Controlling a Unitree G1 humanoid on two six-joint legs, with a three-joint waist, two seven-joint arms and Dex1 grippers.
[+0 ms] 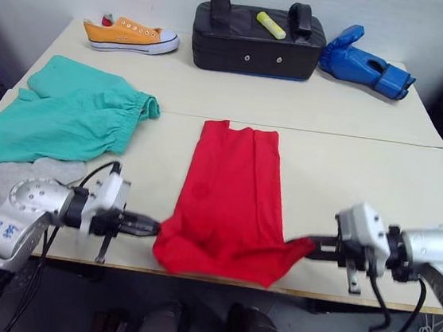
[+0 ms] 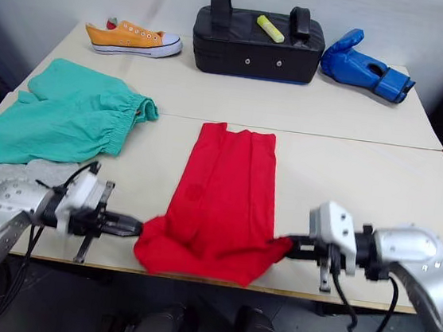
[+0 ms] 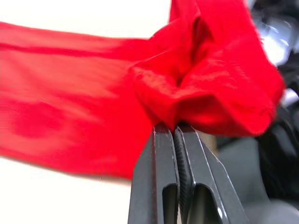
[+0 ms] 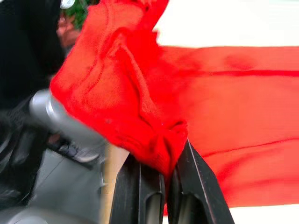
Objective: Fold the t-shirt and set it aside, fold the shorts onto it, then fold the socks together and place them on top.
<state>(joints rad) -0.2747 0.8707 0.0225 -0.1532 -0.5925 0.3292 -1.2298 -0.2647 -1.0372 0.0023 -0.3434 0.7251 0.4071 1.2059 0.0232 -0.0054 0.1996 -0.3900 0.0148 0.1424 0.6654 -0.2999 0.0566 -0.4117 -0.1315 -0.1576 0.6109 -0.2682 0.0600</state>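
Both grippers are clamped tight on the t-shirt's [image 1: 229, 207] near corners: left gripper [image 1: 153, 226] on one, right gripper [image 1: 307, 244] on the other. Shirt's long axis runs straight away from them across the table [image 1: 349, 168], so I'd guess the fold goes forward.

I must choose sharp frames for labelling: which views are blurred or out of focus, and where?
Left wrist view: the fingers are sharp where they pinch the t-shirt, but the cloth blurs further away. Right wrist view: the t-shirt's weave is sharp near the fingers, and the background is soft. Left eye view: evenly lit and sharp across the table.
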